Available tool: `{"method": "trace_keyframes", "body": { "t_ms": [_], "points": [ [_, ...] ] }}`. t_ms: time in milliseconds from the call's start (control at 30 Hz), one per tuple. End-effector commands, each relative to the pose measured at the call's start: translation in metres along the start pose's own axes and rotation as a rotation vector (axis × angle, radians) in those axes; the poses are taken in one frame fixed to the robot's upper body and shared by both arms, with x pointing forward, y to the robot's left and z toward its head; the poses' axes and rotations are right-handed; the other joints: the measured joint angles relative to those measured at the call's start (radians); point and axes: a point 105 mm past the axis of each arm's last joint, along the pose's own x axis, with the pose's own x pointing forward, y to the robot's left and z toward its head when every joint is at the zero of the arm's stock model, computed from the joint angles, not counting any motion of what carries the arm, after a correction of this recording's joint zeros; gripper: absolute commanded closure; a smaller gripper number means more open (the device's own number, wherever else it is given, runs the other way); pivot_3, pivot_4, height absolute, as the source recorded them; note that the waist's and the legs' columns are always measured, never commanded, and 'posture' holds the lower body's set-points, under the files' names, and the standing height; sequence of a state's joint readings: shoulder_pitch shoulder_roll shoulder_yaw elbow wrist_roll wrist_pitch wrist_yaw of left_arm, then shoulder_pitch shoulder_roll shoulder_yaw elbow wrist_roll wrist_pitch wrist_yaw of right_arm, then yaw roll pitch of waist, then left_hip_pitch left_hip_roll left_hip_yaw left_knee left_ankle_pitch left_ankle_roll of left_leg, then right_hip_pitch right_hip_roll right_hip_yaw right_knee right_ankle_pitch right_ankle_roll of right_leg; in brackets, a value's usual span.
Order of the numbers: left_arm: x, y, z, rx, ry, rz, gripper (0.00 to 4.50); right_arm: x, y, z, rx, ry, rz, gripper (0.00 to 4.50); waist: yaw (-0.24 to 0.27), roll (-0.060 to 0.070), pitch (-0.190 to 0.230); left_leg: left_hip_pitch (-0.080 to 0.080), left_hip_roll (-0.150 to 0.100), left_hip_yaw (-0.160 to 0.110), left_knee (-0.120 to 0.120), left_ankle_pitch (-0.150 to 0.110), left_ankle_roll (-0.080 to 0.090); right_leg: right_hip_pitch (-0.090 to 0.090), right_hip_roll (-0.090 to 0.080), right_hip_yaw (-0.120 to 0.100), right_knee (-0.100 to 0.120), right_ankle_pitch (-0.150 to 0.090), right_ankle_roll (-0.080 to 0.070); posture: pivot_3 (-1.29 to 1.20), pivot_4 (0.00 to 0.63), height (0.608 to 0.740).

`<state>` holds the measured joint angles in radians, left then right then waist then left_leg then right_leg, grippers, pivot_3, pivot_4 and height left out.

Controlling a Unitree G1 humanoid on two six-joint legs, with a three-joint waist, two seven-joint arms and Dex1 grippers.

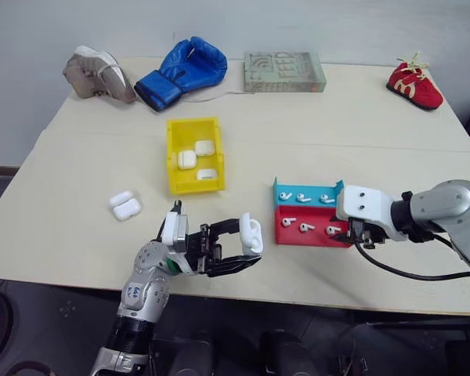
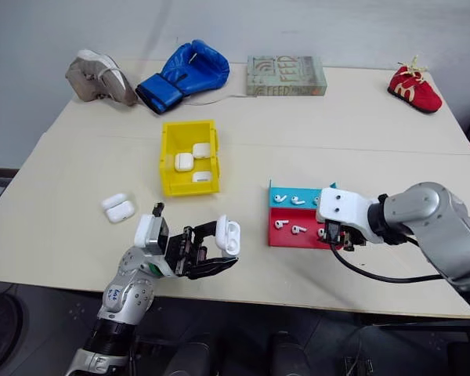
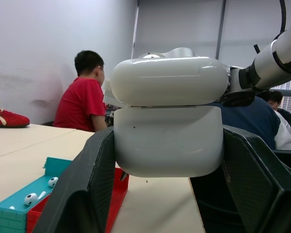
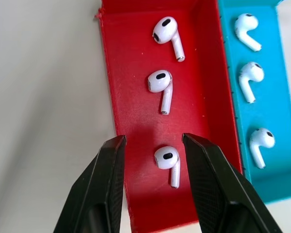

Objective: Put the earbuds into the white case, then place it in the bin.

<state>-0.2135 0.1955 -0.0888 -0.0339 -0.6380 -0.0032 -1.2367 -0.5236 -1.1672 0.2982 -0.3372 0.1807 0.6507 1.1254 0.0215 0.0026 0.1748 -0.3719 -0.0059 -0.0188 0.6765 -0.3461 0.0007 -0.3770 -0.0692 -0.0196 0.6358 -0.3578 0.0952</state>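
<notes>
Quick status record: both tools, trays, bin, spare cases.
left tool: shut on white case, lid ajar
right tool: open, fingers straddling an earbud in the red tray
red tray: three earbuds
teal tray: three earbuds
bin: three cases inside
table: two cases left of the bin

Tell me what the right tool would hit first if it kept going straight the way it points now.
Most likely the earbud lying in the red tray: the right tool points down at it, with one finger on each side and not touching it. Just past it is the tray floor, though depth is hard to judge.
</notes>
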Motion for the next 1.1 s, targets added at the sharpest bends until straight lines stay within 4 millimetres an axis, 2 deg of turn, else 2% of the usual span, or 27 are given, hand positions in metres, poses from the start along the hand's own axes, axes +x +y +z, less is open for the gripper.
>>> {"method": "trace_keyframes", "body": {
  "t_ms": [33, 267, 1100],
  "points": [
    [0.003, -0.003, 0.003, 0.032, -0.011, -0.006, 1.72, 0.001, -0.007, -0.001, -0.037, 0.027, -0.003, 2.65, -0.001, 0.000, 0.000, 0.000, 0.000, 0.000, 0.001, 0.000, 0.000, 0.000, 0.000, 0.000, 0.000, 0.000, 0.000, 0.00, 0.150, 0.740],
    [0.003, -0.003, 0.003, 0.040, -0.006, 0.000, 1.72, 0.007, -0.016, -0.006, -0.053, 0.075, 0.012, 2.65, -0.003, 0.000, 0.000, 0.000, 0.000, 0.000, 0.002, 0.000, 0.000, 0.000, 0.000, 0.000, 0.002, 0.000, 0.000, 0.00, 0.150, 0.740],
    [-0.001, -0.004, 0.008, 0.049, 0.018, 0.016, 1.72, 0.023, -0.024, -0.005, -0.043, 0.090, 0.059, 2.65, -0.023, 0.000, 0.000, 0.000, 0.000, 0.000, 0.004, 0.000, 0.000, 0.000, 0.000, 0.000, 0.004, 0.000, 0.000, 0.00, 0.150, 0.740]
  ]
}}
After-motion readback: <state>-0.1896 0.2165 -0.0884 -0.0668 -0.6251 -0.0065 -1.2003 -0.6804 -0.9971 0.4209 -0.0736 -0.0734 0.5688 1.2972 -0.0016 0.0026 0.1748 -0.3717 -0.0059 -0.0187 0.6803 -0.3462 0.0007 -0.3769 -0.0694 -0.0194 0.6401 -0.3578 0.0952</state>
